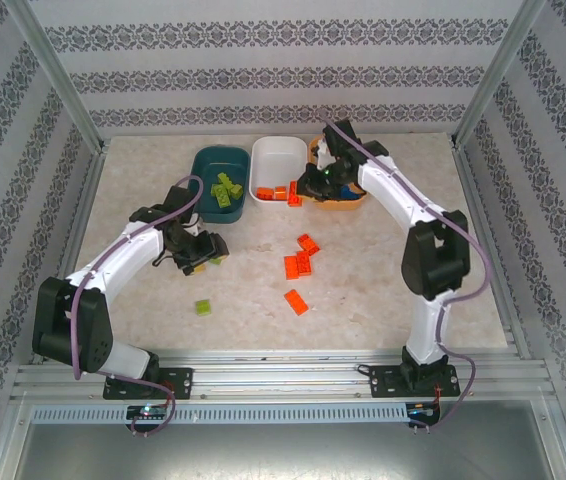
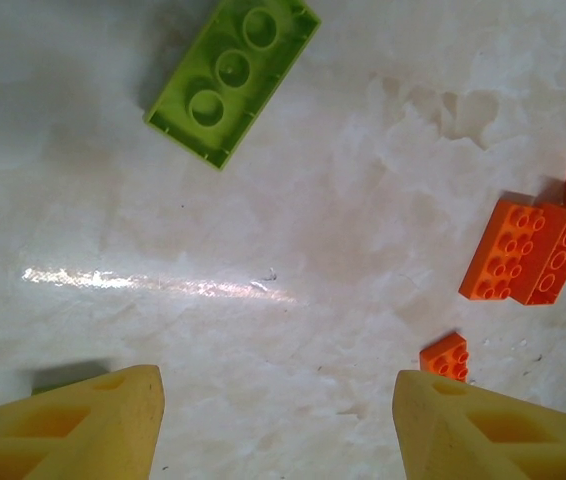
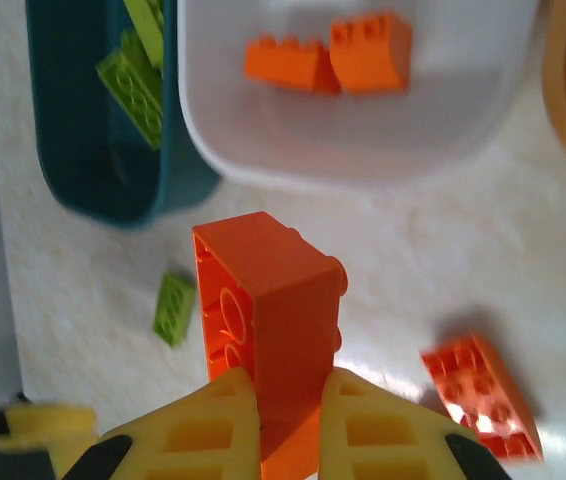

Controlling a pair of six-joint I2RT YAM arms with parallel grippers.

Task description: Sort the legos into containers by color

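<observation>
My right gripper (image 3: 288, 400) is shut on an orange lego (image 3: 268, 320), which it holds above the table just in front of the white container (image 3: 343, 150). That container has two orange legos (image 3: 328, 58) in it. The teal container (image 3: 93, 170) beside it holds green legos (image 3: 138, 75). From above, the right gripper (image 1: 313, 185) hangs between the white container (image 1: 278, 160) and the orange container (image 1: 348, 205), which the arm partly hides. My left gripper (image 2: 275, 400) is open low over bare table, with a green lego (image 2: 231, 78) ahead of it and orange legos (image 2: 528, 250) to its right.
Loose orange legos (image 1: 303, 262) lie mid-table, with one more (image 1: 296, 301) nearer the front. A green lego (image 1: 204, 307) sits near the front left. A small orange lego (image 2: 445, 356) lies close to the left gripper's right finger. Patterned walls and metal posts enclose the table.
</observation>
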